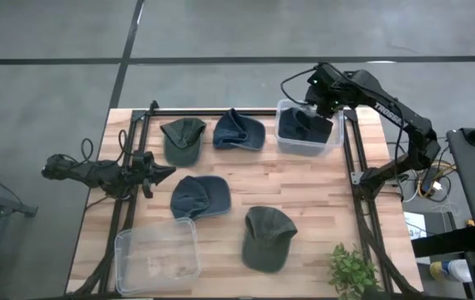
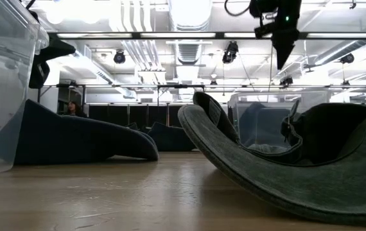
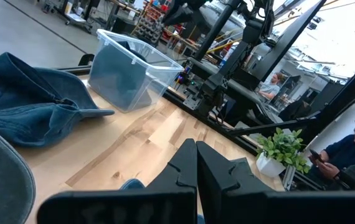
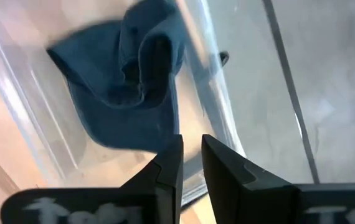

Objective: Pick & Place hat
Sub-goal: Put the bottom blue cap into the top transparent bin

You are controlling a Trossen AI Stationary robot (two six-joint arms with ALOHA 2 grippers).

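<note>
A: Where is the right gripper (image 1: 310,107)?
B: Above the far bin (image 1: 307,127), near its far rim, fingers (image 4: 165,171) nearly together and empty. A blue hat (image 4: 124,93) lies inside the bin.

A: And the rest?
B: Four hats on the worktop (image 1: 312,196). The nearest, another blue one (image 1: 239,131), lies just beside the bin. The left gripper (image 1: 161,172) waits well apart from the bin, fingers together.

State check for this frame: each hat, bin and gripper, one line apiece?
Far bin: holds a blue hat.
Near bin: no hat inside.
Two green hats: loose on table.
Two blue hats: loose on table.
Right gripper: above far bin, nearly shut, holding nothing.
Left gripper: shut, holding nothing.
</note>
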